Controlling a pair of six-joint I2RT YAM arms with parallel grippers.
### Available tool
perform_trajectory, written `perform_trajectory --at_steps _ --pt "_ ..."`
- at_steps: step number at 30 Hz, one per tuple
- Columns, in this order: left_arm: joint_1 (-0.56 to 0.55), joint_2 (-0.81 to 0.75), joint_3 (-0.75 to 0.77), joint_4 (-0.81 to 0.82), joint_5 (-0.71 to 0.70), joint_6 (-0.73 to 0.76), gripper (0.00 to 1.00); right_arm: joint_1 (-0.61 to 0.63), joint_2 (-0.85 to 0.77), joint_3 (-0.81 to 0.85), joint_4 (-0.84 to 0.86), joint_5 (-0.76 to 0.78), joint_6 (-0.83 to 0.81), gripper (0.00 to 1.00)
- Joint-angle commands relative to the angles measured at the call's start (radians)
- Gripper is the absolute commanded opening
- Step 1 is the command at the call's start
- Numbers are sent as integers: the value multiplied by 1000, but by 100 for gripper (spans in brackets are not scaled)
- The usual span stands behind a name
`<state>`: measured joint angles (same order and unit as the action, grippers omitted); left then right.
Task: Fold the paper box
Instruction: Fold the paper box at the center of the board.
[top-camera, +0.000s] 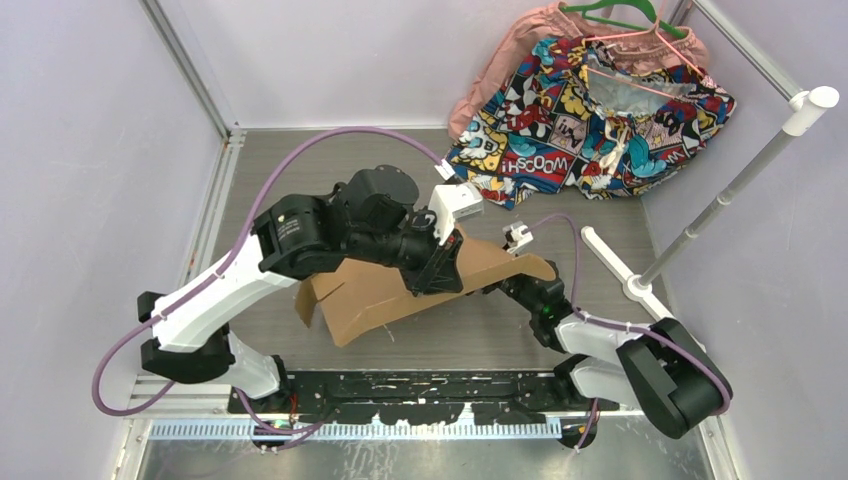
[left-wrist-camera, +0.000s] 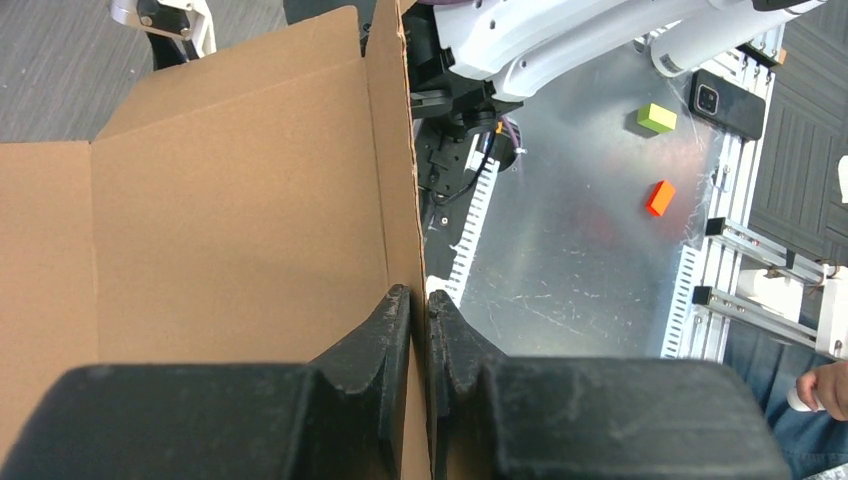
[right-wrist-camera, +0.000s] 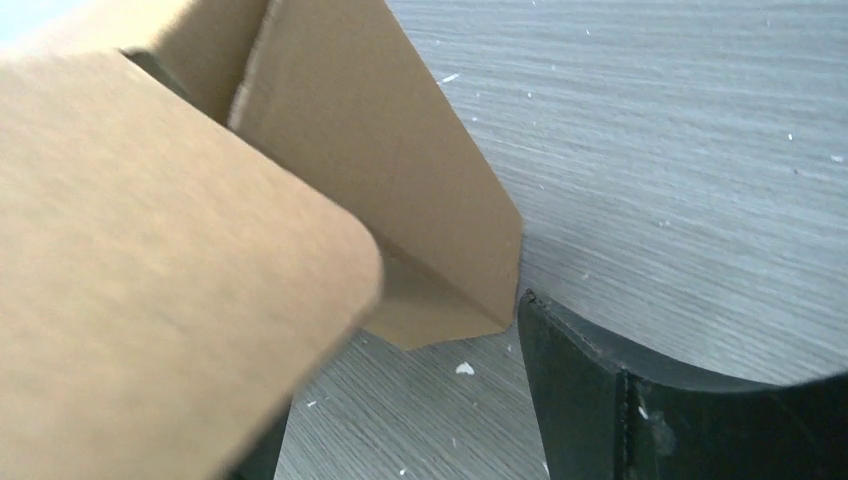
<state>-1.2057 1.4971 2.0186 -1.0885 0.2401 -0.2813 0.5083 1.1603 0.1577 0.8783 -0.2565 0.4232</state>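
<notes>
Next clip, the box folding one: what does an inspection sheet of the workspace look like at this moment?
Surface: grey wood-grain table, a few white specks.
Job's things: brown cardboard box, partly folded, one wall raised.
Clutter: comic-print cloth and pink garment at the far right; white rack pole; green block and orange block on the metal plate by the arm bases.
Grippers: left gripper shut on the box wall's edge; right gripper open, a flap between its fingers.
Cables: purple cables loop off both arms.
Surroundings: lilac walls; a person's hand at the left wrist view's edge.
</notes>
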Motion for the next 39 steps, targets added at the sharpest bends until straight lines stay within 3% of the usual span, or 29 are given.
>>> perform_trajectory --at_steps 1,12,19,39 --pt "14 -48 0 61 53 -4 13 9 8 64 146 -19 -31 81" --pt "74 -75 -58 106 135 -26 13 35 84 144 140 -79 -55 82" --pt "133 -113 -110 176 269 -68 14 56 175 207 154 -125 -57 82" --pt "459 -227 -348 412 611 -252 16 68 369 387 154 -186 -45 81"
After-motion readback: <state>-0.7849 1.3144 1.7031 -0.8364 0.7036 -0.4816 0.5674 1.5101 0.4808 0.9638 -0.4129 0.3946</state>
